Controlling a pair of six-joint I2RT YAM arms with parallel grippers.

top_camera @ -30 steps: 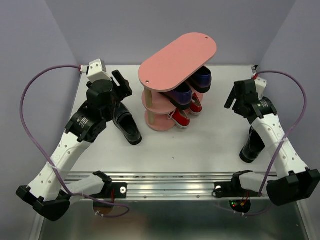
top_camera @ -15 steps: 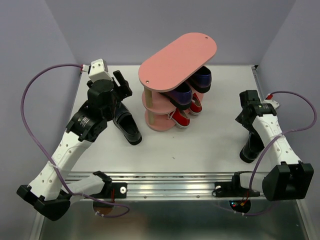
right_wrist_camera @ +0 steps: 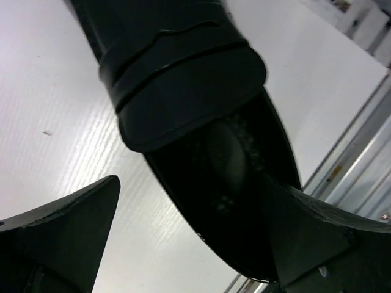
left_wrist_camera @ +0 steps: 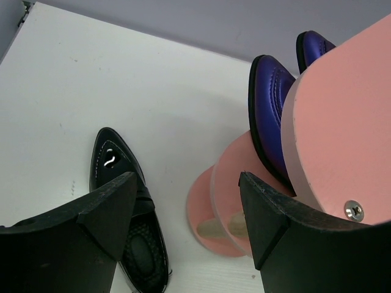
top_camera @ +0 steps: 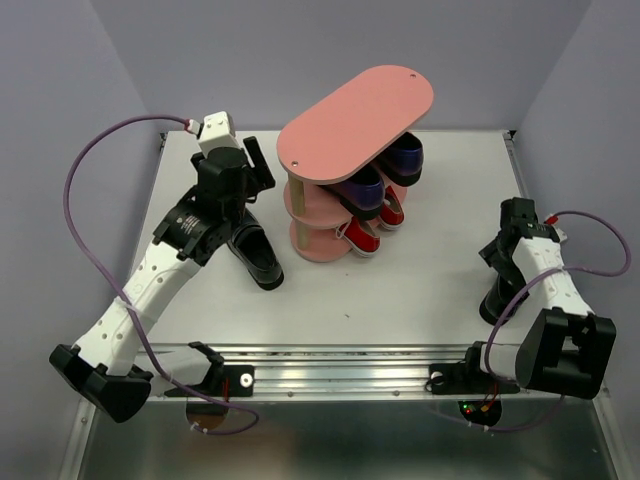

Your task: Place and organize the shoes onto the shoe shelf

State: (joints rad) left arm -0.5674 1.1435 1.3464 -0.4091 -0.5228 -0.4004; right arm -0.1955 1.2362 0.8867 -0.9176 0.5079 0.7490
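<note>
Left jaws stood wide open and empty above the worktop [top_camera: 420,270], between one black loafer [left_wrist_camera: 131,226] and the shoe shelf [top_camera: 355,105]. Purple pair [top_camera: 365,188] sat on the middle tier, red sneakers [top_camera: 360,237] on the bottom tier. Right jaws gaped wide astride the second black loafer [right_wrist_camera: 201,122], near the worktop's right edge. Could not tell whether they touched it.

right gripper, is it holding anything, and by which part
Nothing held: the right gripper is open, straddling the black loafer, not closed on it.
</note>
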